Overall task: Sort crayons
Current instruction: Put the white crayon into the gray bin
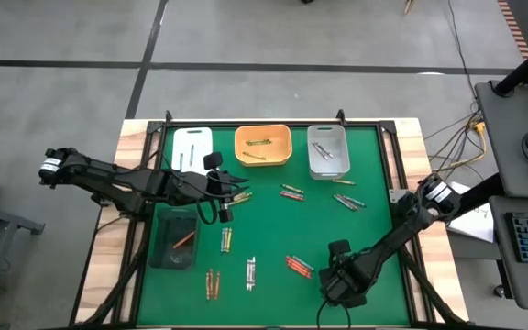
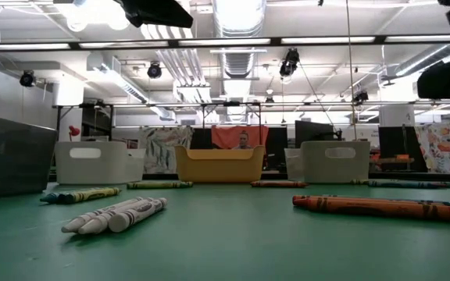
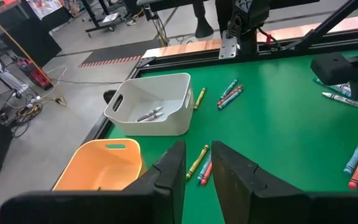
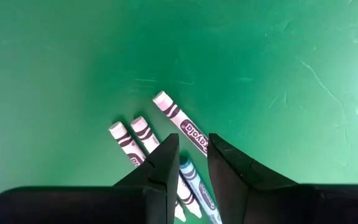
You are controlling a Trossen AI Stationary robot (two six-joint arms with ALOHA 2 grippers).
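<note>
Crayons lie scattered flat on the green mat (image 1: 273,229): white ones (image 1: 251,270), red-orange ones (image 1: 299,266) and others. My right gripper (image 1: 340,275) is near the table's front edge and points straight down. It (image 4: 193,155) is open by a narrow gap, above several white crayons (image 4: 145,134) and a blue-tipped crayon (image 4: 190,177) that lie side by side on the mat. My left gripper (image 1: 232,192) hovers over the mat's left middle, near the orange tray (image 3: 101,165). It (image 3: 197,165) is also open by a narrow gap, with nothing between its fingers.
A white tray (image 1: 192,145), the orange tray (image 1: 263,145) and a grey tray (image 1: 328,151) with grey crayons stand along the far edge. A dark tray (image 1: 174,238) with an orange crayon sits at the left. Bare mat lies between the crayon groups.
</note>
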